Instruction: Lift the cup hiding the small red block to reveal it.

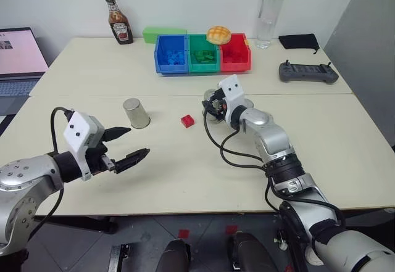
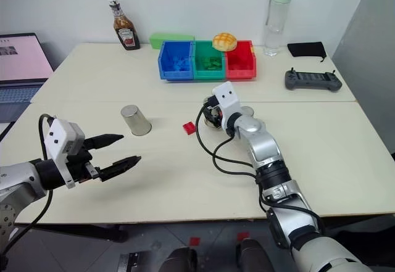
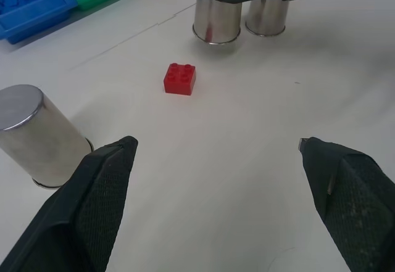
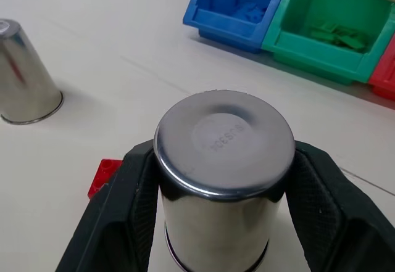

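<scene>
Table (image 1: 185, 179): pale top, carries all items; 3 bins at the far side, blue (image 1: 171, 53), green (image 1: 203, 53), red (image 1: 234, 52), w/ a bottle (image 1: 118, 19) to their left. Right gripper (image 4: 216, 179): reaches fwd to table centre, fingers (image 4: 123, 198) clamped on the walls of 1 cup (image 4: 223, 167), grasping it; the cup is inverted, base up. In the left wrist view this held cup sits next to a 2nd cup (image 3: 266, 18) just beside it; whether its rim is clear of the table or touching cannot be told. Left gripper (image 1: 126, 145): hovers over the near left of the table, fingers spread wide, released, holding nothing. 3rd cup (image 1: 136, 113): stands inverted and alone, between the left gripper and the block, untouched. Block (image 1: 187, 121): small, red, studded, lies bare on the table, in plain sight, just left of the held cup, apart from all 3 cups. Step in hand (judgement): the reveal is effectively done, since the block is already uncovered and the right gripper has the cup off to its right. Next move (judgement): put the cup down upright on its rim on a bare patch, clear of the block and of the 2nd cup beside it; loosen the fingers only once the rim is flat, else the cup may tip or knock its neighbour. Left arm: no action req'd.
</scene>
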Available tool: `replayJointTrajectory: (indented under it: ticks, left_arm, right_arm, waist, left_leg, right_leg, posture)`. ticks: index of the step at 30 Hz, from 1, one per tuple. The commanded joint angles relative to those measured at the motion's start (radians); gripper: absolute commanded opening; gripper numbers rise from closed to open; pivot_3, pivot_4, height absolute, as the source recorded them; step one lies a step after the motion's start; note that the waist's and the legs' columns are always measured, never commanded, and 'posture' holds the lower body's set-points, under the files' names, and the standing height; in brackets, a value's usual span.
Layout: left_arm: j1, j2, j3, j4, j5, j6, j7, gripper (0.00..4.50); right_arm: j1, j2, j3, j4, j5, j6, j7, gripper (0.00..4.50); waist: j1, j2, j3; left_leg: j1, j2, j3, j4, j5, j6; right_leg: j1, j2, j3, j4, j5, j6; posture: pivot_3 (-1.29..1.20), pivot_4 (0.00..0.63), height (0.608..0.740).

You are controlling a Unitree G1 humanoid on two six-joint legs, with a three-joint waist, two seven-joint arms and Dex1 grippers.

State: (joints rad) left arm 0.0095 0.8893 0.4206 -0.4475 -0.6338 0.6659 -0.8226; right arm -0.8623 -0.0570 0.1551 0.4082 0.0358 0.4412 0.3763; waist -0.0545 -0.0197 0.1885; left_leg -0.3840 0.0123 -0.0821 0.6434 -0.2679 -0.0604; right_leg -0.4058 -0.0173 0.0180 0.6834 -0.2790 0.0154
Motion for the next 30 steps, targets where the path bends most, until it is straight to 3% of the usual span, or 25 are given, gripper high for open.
replayJointTrajectory:
  ticks: [1, 3, 9, 15, 22, 30]
  left_arm:
    - [-0.014, 0.003, 0.003, -0.008, 0.004, -0.021, -0.004, 4.50]
    - [-0.015, 0.003, 0.000, -0.007, 0.005, -0.022, -0.003, 4.50]
    - [-0.015, 0.002, -0.003, -0.004, 0.007, -0.026, -0.002, 4.50]
    - [-0.008, 0.000, -0.001, -0.001, 0.009, -0.034, -0.003, 4.50]
    - [-0.027, 0.006, -0.025, 0.017, 0.034, -0.037, 0.014, 4.50]
    - [-0.026, 0.034, 0.015, 0.040, 0.069, -0.017, 0.029, 4.50]
  right_arm:
    - [-0.002, 0.000, 0.008, 0.026, -0.018, -0.029, 0.000, 2.57]
    - [-0.004, 0.001, 0.007, 0.049, -0.024, -0.043, -0.003, 3.27]
    - [-0.012, 0.008, -0.018, 0.074, -0.006, -0.050, -0.003, 4.47]
    - [-0.021, 0.000, -0.058, -0.076, 0.047, -0.026, 0.016, 4.47]
    - [0.032, -0.074, -0.065, -0.399, 0.099, 0.085, 0.069, 4.47]
    - [0.184, -0.392, -0.078, -0.786, 0.289, 0.410, 0.309, 4.47]
  waist:
    - [0.000, 0.000, 0.000]
    - [0.000, 0.000, 0.000]
    - [0.000, 0.000, 0.000]
    - [0.000, 0.000, 0.000]
    - [0.002, 0.000, 0.000]
    - [0.021, 0.000, 0.000]
  left_leg:
    - [0.000, 0.000, 0.000, 0.000, 0.000, 0.000]
    - [0.000, 0.000, 0.000, 0.000, 0.000, 0.000]
    - [0.000, 0.000, 0.000, 0.000, 0.000, 0.000]
    - [0.000, 0.000, 0.000, 0.000, 0.000, 0.000]
    - [0.000, 0.000, 0.000, 0.000, 0.000, 0.000]
    - [-0.001, -0.001, -0.001, 0.000, 0.000, 0.000]
  right_leg:
    - [0.000, 0.000, 0.000, 0.000, 0.000, 0.000]
    - [0.000, 0.000, 0.000, 0.000, 0.000, 0.000]
    - [0.000, 0.000, 0.000, 0.000, 0.000, 0.000]
    - [0.000, 0.000, 0.000, 0.000, 0.000, 0.000]
    - [0.000, 0.000, 0.000, 0.000, 0.000, 0.000]
    - [0.001, 0.000, -0.001, -0.001, 0.000, 0.000]
  posture:
    - [0.00, 0.150, 0.740]
    - [0.00, 0.150, 0.740]
    - [0.00, 0.150, 0.740]
    - [0.00, 0.150, 0.740]
    - [0.00, 0.150, 0.740]
    - [0.00, 0.150, 0.740]
